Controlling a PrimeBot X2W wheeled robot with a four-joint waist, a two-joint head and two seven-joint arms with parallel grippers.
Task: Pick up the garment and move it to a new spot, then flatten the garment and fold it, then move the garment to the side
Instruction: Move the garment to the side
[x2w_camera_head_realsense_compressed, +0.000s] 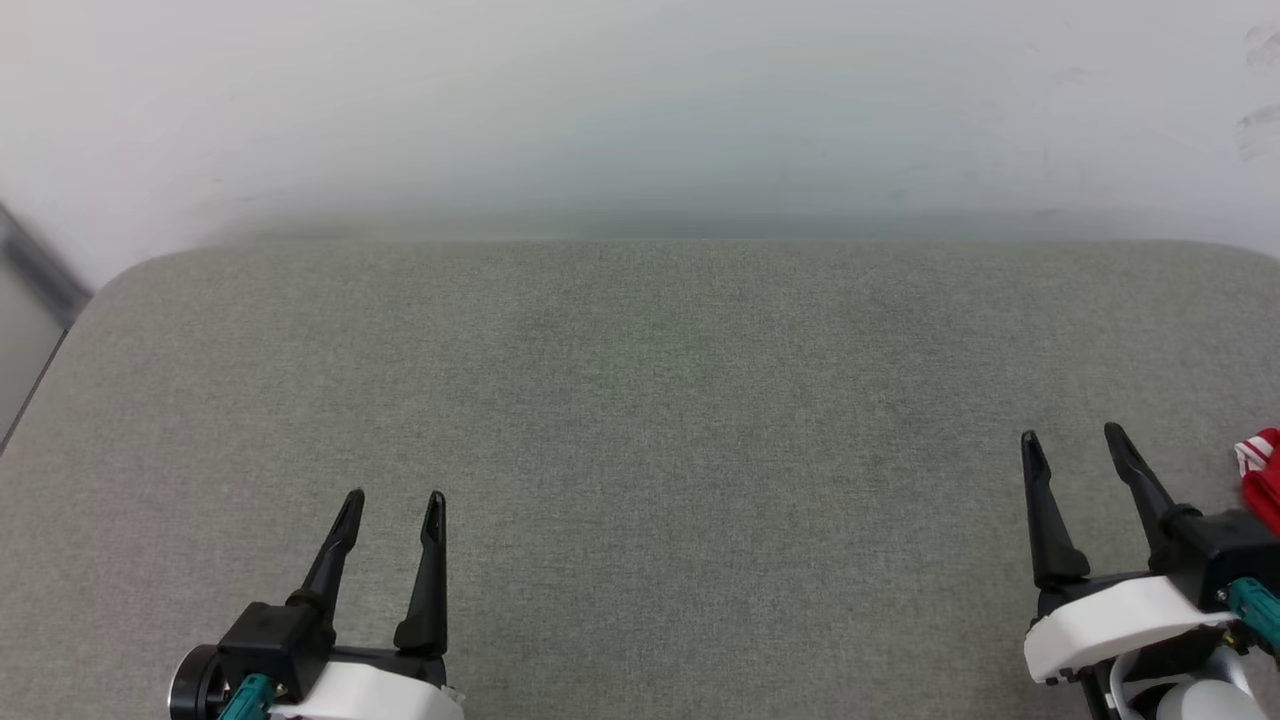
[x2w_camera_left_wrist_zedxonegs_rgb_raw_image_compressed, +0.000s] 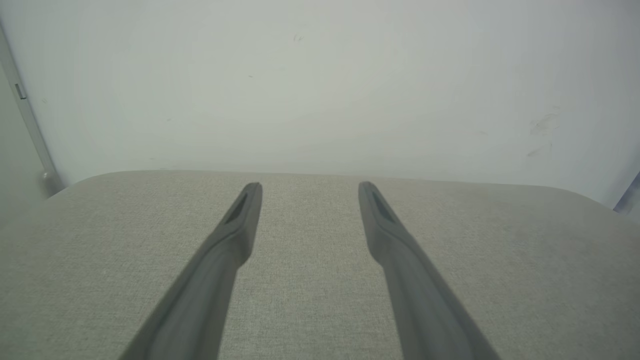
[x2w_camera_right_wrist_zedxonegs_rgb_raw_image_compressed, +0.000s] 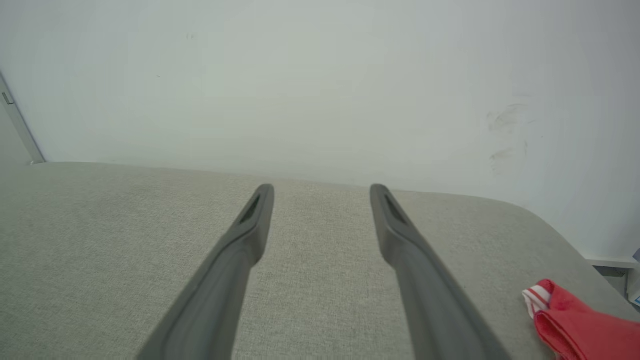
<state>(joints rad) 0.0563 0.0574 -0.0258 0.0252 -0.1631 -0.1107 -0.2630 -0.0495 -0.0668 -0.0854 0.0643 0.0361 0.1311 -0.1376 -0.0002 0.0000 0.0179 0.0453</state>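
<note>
A corner of the garment (x2w_camera_head_realsense_compressed: 1263, 478), red cloth with red-and-white striped trim, shows at the right edge of the head view, lying on the grey padded surface (x2w_camera_head_realsense_compressed: 640, 400). The rest of it is cut off by the frame. My right gripper (x2w_camera_head_realsense_compressed: 1072, 440) stands open just to its left, apart from it, with nothing between its fingers. In the right wrist view the garment (x2w_camera_right_wrist_zedxonegs_rgb_raw_image_compressed: 575, 325) lies at the lower right, beside the open right gripper (x2w_camera_right_wrist_zedxonegs_rgb_raw_image_compressed: 322, 192). My left gripper (x2w_camera_head_realsense_compressed: 395, 500) is open at the lower left, far from the cloth; the left wrist view shows the left gripper (x2w_camera_left_wrist_zedxonegs_rgb_raw_image_compressed: 310, 190) empty.
A pale wall (x2w_camera_head_realsense_compressed: 640, 110) rises right behind the padded surface's far edge. The surface's rounded corners show at the far left and far right. A grey vertical strip (x2w_camera_left_wrist_zedxonegs_rgb_raw_image_compressed: 25, 115) stands by the left corner.
</note>
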